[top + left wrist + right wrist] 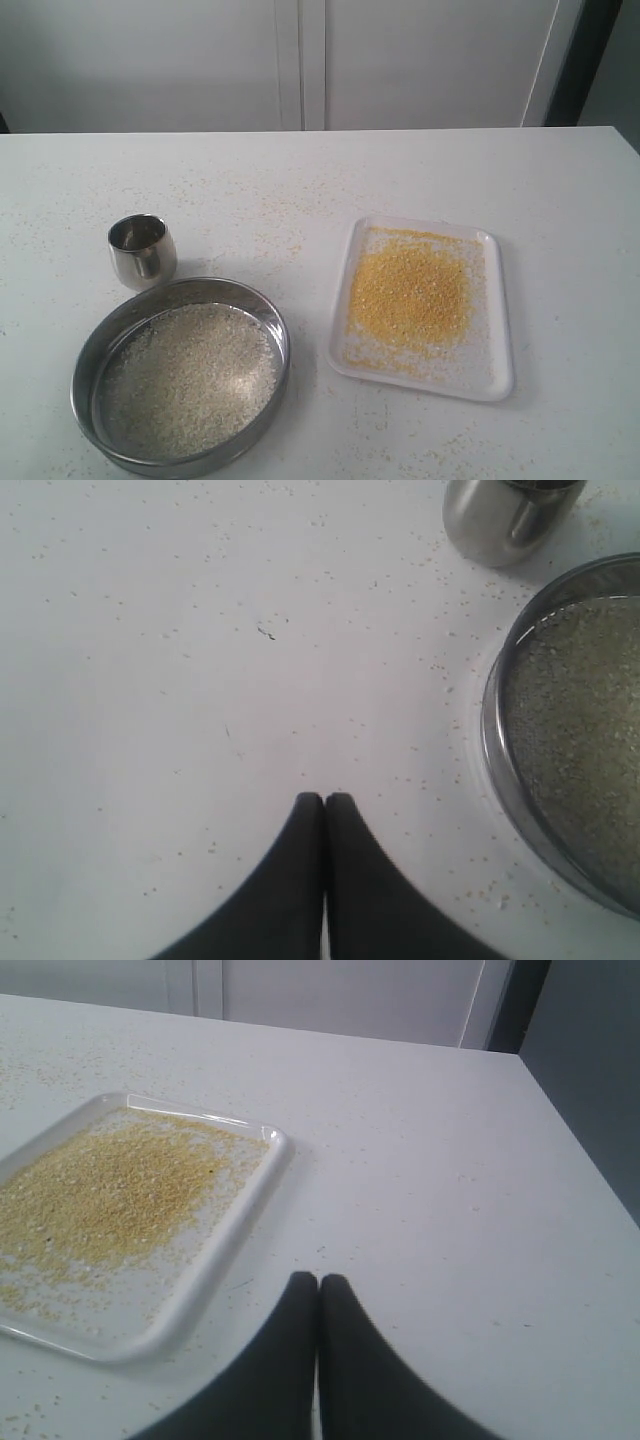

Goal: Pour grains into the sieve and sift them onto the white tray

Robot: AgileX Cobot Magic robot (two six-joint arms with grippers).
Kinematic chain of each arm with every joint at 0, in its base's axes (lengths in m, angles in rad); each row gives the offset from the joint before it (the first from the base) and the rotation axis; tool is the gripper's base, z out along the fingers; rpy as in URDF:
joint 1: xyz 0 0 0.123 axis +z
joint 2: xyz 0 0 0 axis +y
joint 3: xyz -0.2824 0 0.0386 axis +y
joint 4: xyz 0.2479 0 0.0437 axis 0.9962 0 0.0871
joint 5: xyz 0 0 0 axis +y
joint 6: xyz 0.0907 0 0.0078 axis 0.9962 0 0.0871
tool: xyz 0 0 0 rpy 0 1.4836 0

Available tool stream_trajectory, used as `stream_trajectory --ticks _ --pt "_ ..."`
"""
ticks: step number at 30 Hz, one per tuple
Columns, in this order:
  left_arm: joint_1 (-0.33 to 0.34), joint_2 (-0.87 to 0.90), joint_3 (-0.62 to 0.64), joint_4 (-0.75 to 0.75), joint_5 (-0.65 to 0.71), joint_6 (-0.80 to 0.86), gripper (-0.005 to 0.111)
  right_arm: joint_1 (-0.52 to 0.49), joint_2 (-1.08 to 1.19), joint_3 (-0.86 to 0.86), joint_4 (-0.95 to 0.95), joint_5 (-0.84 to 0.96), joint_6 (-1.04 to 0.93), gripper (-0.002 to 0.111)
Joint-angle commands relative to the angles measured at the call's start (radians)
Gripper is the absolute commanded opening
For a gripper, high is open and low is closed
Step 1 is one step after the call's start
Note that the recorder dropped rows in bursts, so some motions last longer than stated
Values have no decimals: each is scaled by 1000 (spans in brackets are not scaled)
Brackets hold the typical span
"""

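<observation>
Sifting looks done: fine yellow grains (410, 290) on the flat white rectangular tray (495, 300), whitish grains (190, 380) in the round steel-mesh sieve (85, 385), fingers of left gripper (324, 800) and right gripper (318, 1280) pressed together, empty.

A: What do you see of the robot itself?
B: I see only the left gripper (324, 800) and the right gripper (318, 1280). Each has two matte black fingers (285, 890), smooth, wide at the base, curving to narrow rounded tips.
</observation>
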Motion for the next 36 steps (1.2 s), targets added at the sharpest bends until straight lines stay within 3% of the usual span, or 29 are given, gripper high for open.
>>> stream_trajectory --ticks 1,10,36 --pt "2 -69 37 8 -4 0 0 4 -5 6 2 -16 2 0" --pt "87 -194 110 8 -1 0 0 4 -5 6 2 -16 2 0" --pt "89 -636 416 8 -192 0 0 4 -5 6 2 -16 2 0"
